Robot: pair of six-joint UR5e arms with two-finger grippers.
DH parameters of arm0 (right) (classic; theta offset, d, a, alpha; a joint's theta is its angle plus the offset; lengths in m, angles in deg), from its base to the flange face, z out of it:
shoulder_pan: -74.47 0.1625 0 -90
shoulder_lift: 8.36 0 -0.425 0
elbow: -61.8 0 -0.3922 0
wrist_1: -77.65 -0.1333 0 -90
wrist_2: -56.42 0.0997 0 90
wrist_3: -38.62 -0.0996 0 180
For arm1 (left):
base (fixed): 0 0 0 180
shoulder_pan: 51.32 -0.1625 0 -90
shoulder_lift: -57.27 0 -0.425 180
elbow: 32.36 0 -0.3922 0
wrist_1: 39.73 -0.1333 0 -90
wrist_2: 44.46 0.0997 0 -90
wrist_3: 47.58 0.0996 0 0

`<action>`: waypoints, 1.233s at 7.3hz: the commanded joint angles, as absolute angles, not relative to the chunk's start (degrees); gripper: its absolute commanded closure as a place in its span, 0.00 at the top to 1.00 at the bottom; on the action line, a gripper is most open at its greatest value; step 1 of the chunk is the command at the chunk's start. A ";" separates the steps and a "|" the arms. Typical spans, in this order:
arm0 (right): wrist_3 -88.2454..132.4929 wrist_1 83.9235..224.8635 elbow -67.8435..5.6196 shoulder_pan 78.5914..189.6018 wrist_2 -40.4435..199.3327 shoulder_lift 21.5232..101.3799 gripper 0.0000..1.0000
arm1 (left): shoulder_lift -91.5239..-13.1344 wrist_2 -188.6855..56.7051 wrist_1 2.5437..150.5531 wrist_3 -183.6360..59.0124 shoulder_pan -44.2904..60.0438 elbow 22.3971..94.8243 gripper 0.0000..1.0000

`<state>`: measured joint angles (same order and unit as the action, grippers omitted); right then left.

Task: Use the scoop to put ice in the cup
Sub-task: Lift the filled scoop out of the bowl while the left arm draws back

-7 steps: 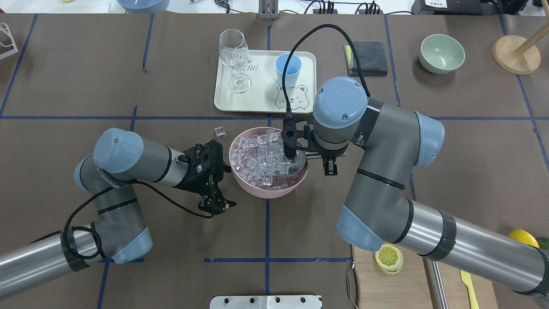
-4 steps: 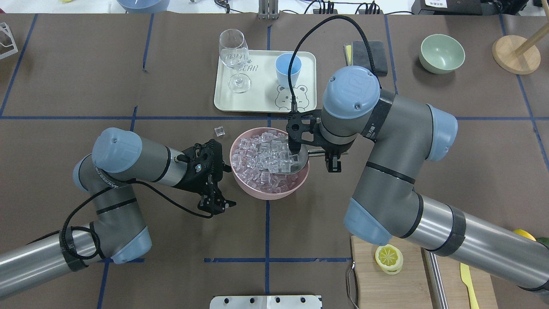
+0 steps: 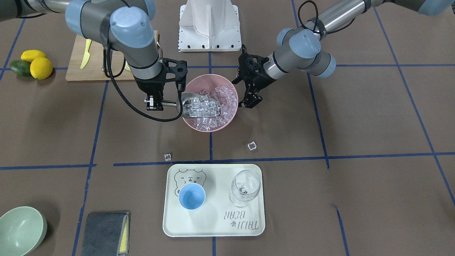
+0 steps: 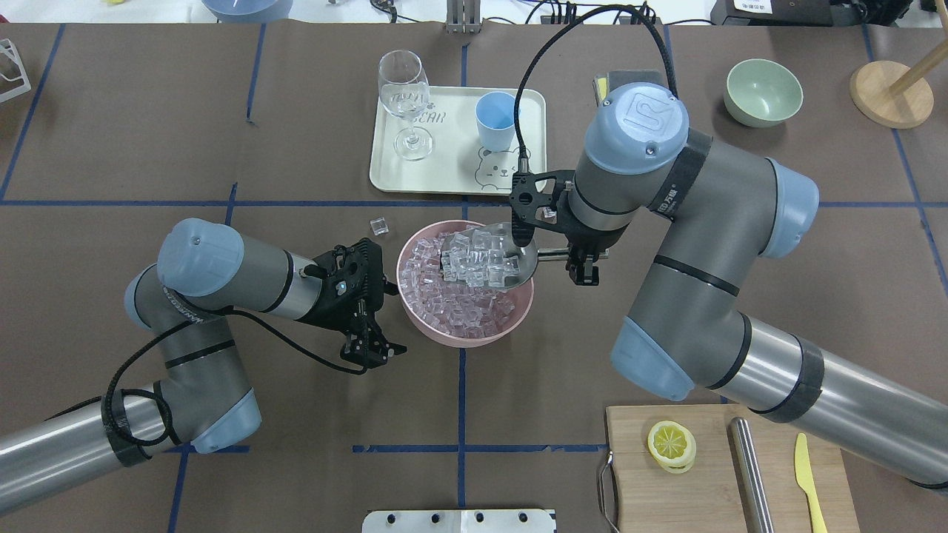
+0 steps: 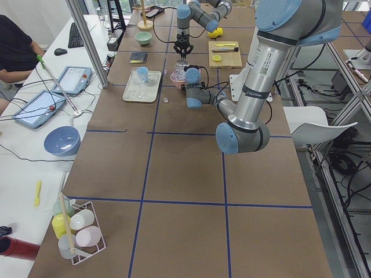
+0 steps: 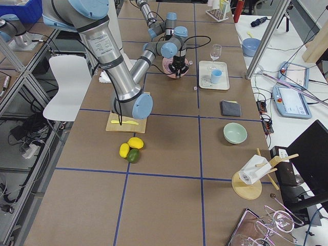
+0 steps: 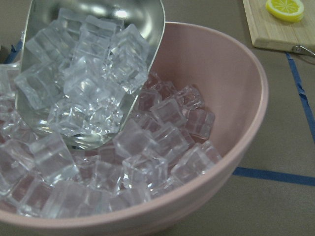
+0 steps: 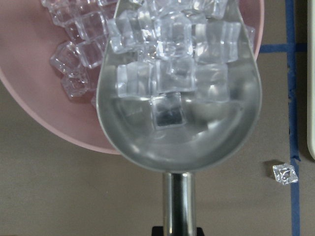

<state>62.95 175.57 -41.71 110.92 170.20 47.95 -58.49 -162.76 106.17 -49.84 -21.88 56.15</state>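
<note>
My right gripper (image 4: 582, 260) is shut on the rod handle of the steel scoop (image 4: 518, 260). The scoop, heaped with clear ice cubes (image 4: 478, 263), hangs level just above the pink bowl (image 4: 444, 337) of ice, over its right half. It also shows in the front view (image 3: 188, 101), right wrist view (image 8: 177, 142) and left wrist view (image 7: 142, 19). The light-blue cup (image 4: 496, 118) stands empty on the cream tray (image 4: 385, 174) beyond the bowl. My left gripper (image 4: 374, 354) is open and empty, close to the bowl's left side.
A wine glass (image 4: 404, 89) stands on the tray left of the cup. Loose ice cubes lie on the table (image 3: 252, 145) (image 3: 167, 156). A cutting board (image 4: 666, 496) with lemon half, steel cylinder and yellow knife lies front right. A green bowl (image 4: 763, 92) and grey cloth (image 4: 629, 76) sit far right.
My right arm has raised the scoop out of the ice heap with a full load and drawn it slightly toward the tray side. The left arm has stayed still.
</note>
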 commanded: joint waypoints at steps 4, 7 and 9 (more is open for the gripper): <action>61.92 170.37 -44.72 113.40 174.89 50.71 0.00 | -58.40 -162.85 106.08 -49.95 -20.04 56.32 1.00; 60.95 170.37 -45.95 115.32 177.52 50.71 0.00 | -54.03 -162.67 105.29 -49.95 -17.31 59.55 1.00; 60.95 170.37 -46.31 117.52 180.25 50.71 0.00 | -52.87 -162.76 105.20 -51.70 -15.47 59.66 1.00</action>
<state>60.97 170.37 -46.12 116.11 178.48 50.70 -53.88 -162.69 105.27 -50.45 -16.63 59.35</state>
